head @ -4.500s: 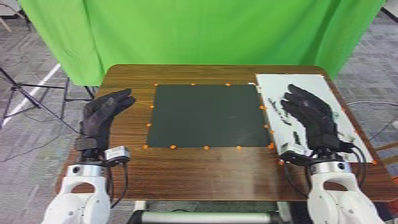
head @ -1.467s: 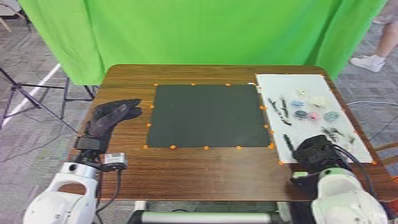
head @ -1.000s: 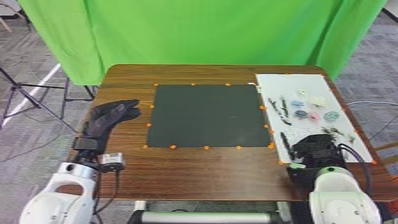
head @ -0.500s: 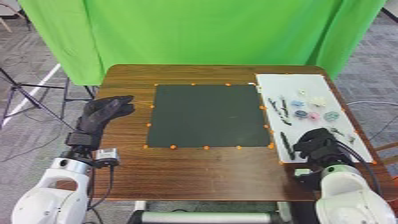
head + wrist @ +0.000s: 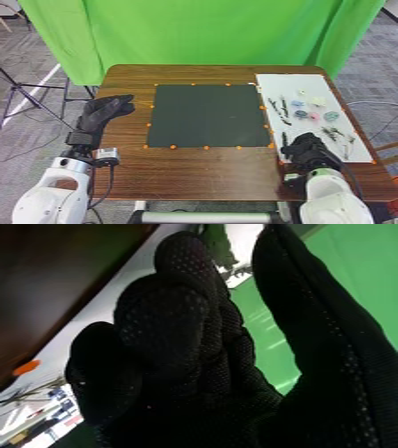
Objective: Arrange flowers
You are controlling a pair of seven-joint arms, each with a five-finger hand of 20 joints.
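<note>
1. Flowers (image 5: 330,116) are found lying loose on the white sheet (image 5: 293,82), ahead of the right hand (image 5: 309,152); none is placed on the dark board (image 5: 209,116), which lies ahead and to the left of that hand.
2. Green sprigs (image 5: 331,133) are noted near the right hand, ahead and to its right. A dark stem (image 5: 284,137) is noted just ahead of its left side.
3. The right hand is held low at the near part of the sheet, its fingers loosely bent and a gap left open beside them. A green piece (image 5: 216,244) is seen beyond the fingers; whether it is touched cannot be told, and no firm pinch is confirmed.
4. The left hand (image 5: 105,112) is held relaxed and unclenched, to the left of the board, with nothing in it.
5. The step in hand is judged to be the picking of a stem for the board.
6. Risk: the thin stem could be missed or pushed along the sheet if the fingers are closed too high above it.
7. Risk: the sprigs could be dragged out of place if the right hand is swung sideways while low.
8. Risk: petals could be crushed if the gloved fingers are pressed down too hard.
</note>
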